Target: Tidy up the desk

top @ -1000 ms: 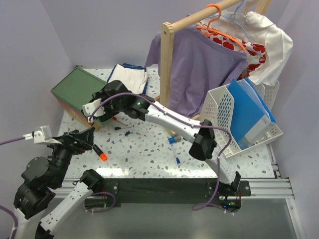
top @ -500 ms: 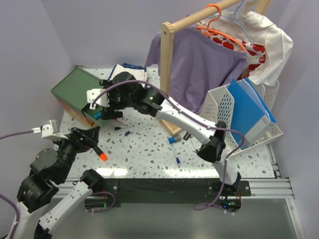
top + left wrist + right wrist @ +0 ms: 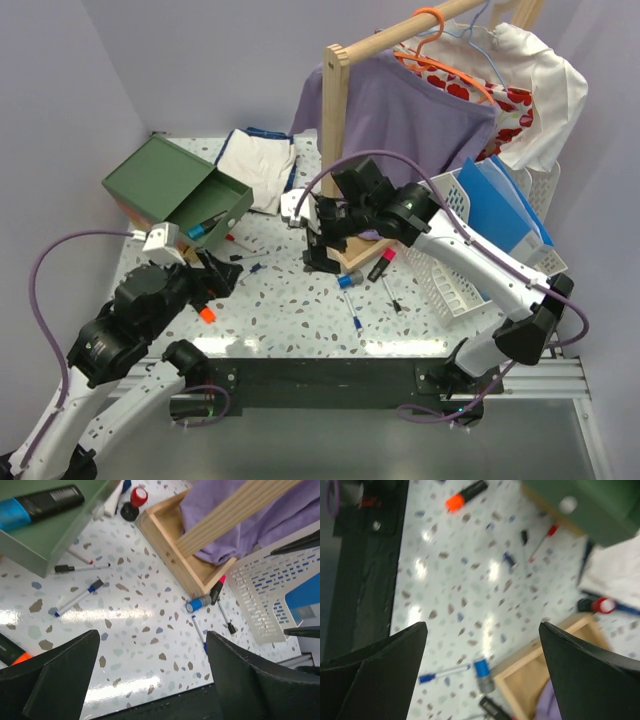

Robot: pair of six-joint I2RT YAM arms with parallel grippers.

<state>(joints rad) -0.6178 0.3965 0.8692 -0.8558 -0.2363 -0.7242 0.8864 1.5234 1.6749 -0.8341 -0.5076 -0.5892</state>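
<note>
1. The worktop (image 3: pixel 285 318) lies ahead of both arms, glossy and speckled. Pens and markers are scattered loose across it from the near edge to the middle.
2. Our left hand (image 3: pixel 152 641) hangs over the near left part, fingers spread wide with nothing between them. An orange-capped marker (image 3: pixel 205 313) lies just beside it, toward the near edge.
3. Our right hand (image 3: pixel 482 630) hovers over the middle, by the foot of the wooden rack (image 3: pixel 337 150). It too is spread and empty.
4. At the far left corner a green box (image 3: pixel 160 180) has its drawer (image 3: pixel 232 200) pulled out, with a blue-and-black marker (image 3: pixel 42 504) lying inside. We judge that the loose pens belong there too.
5. Not yet put away are a blue pen (image 3: pixel 77 597) and a thin black pen (image 3: pixel 82 568) near the drawer. A blue-capped stub (image 3: pixel 198 603) lies just beside the rack foot, and more pens lie toward the basket (image 3: pixel 455 245) at the right edge.
6. The worktop itself is rigid and stays put, so tidying it means lifting what lies on it. We expect those pieces to be light, stiff and round. On the shiny surface they will likely skid or roll if nudged.
7. We would take each pen across the middle of its barrel, fingers square to its length, coming straight down.
8. The pieces against the rack foot leave little room for a finger on that side. We would come at them from the open side.
</note>
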